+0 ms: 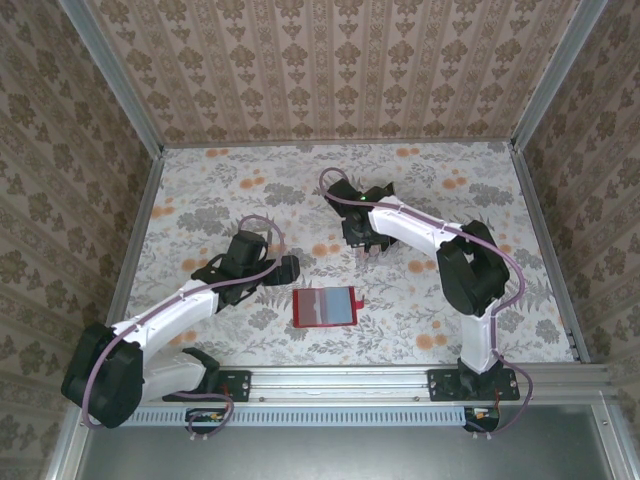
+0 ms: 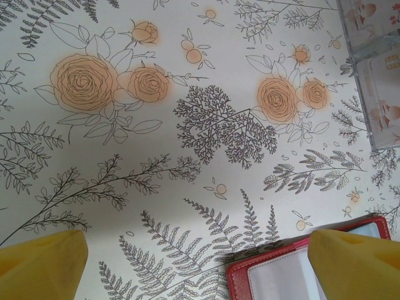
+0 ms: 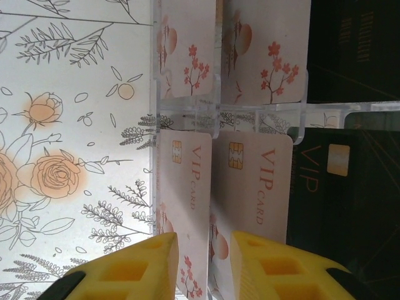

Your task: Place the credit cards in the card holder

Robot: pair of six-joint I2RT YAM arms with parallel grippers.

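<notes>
The red card holder (image 1: 325, 307) lies open and flat on the floral table, its pale inside up. One corner of it (image 2: 275, 275) reaches between the yellow fingers of my left gripper (image 2: 200, 265), which hovers open just left of it (image 1: 285, 268). The credit cards stand in a clear rack (image 3: 187, 115): pale pink VIP cards (image 3: 256, 181) and dark ones (image 3: 340, 162) to their right. My right gripper (image 3: 203, 262) hangs over the rack (image 1: 365, 248), open by a narrow gap. The lower end of the leftmost pale card (image 3: 187, 194) sits in that gap.
The clear rack's corner (image 2: 375, 62) also shows at the top right of the left wrist view, beyond the card holder. Patterned walls close off the table on three sides. Bare floral tabletop (image 1: 220, 190) lies to the left.
</notes>
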